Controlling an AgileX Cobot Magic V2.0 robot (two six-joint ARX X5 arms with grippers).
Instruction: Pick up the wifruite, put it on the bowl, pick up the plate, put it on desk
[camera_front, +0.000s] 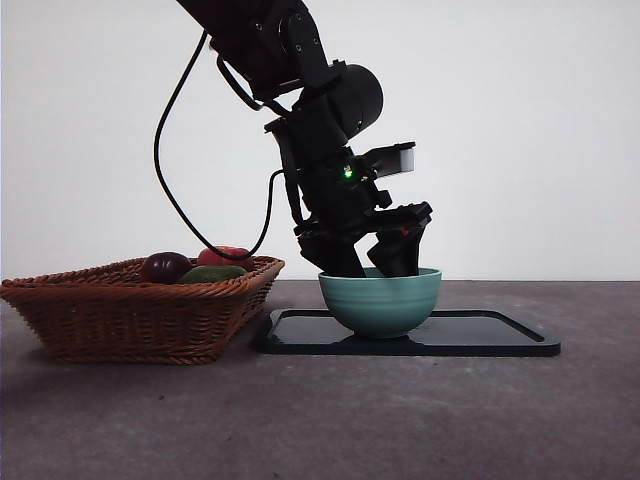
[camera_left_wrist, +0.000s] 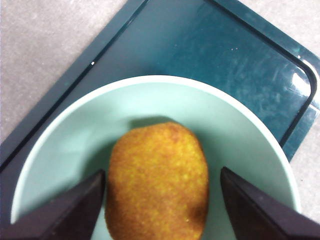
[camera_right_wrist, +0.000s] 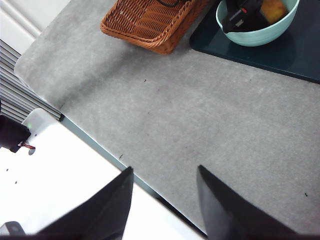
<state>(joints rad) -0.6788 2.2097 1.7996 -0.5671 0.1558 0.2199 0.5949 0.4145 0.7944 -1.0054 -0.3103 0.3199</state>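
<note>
The wifruite (camera_left_wrist: 157, 182), an oval orange-brown fruit, lies on the bottom of the teal-green bowl (camera_left_wrist: 75, 130). My left gripper (camera_left_wrist: 162, 171) reaches down into the bowl (camera_front: 380, 305) and is open, one jaw on each side of the fruit with a gap to it. From the right wrist, the fruit (camera_right_wrist: 274, 10) shows beside that gripper's black jaws inside the bowl (camera_right_wrist: 255, 35). My right gripper (camera_right_wrist: 165, 169) is open and holds nothing, high over the desk's (camera_right_wrist: 200, 115) near edge. The plate is the dark rectangular tray under the bowl.
The bowl stands on a dark rectangular tray (camera_front: 480, 335). Left of the tray is a brown wicker basket (camera_front: 130, 300) with a dark purple, a red and a green fruit. A white surface (camera_right_wrist: 75, 200) lies beyond the desk's edge.
</note>
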